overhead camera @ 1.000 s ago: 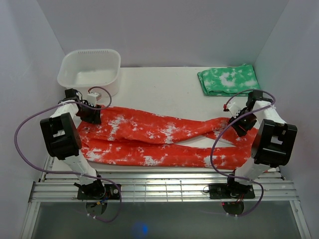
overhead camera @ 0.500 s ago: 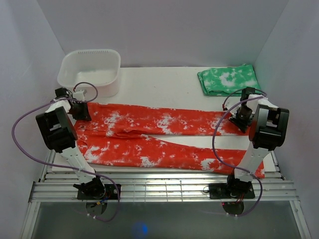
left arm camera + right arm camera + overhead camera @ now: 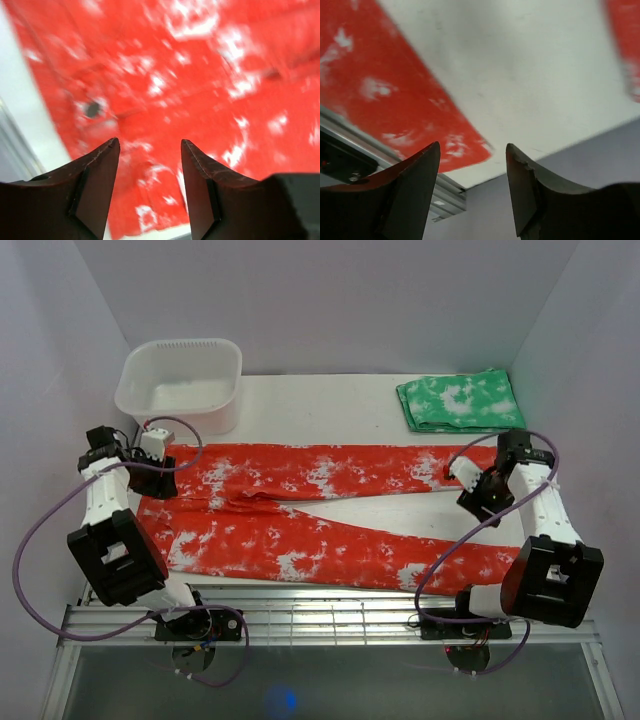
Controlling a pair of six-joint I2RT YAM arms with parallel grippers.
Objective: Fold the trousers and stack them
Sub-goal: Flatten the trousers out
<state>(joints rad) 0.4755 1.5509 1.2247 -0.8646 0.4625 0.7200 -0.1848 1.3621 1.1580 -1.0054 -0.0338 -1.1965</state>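
The trousers point(image 3: 300, 545), red-orange with white blotches, lie spread flat across the table, waist at the left and both legs running right with a narrow white gap between them. My left gripper point(image 3: 160, 478) hovers over the waist's left end; in the left wrist view it point(image 3: 150, 145) is open with only the cloth point(image 3: 200, 75) below it. My right gripper point(image 3: 472, 495) hangs by the far leg's cuff, open and empty point(image 3: 472, 147). The right wrist view shows the near leg's cuff point(image 3: 395, 100) on bare table.
A white basin point(image 3: 180, 380) stands at the back left. A folded green cloth with white blotches point(image 3: 458, 400) lies at the back right. A metal rail point(image 3: 320, 615) runs along the table's front edge. Walls close in on both sides.
The bunched trousers were pulled out straight and flat. Both grippers have let go of the cloth and drawn back, and the left arm has swung further left.
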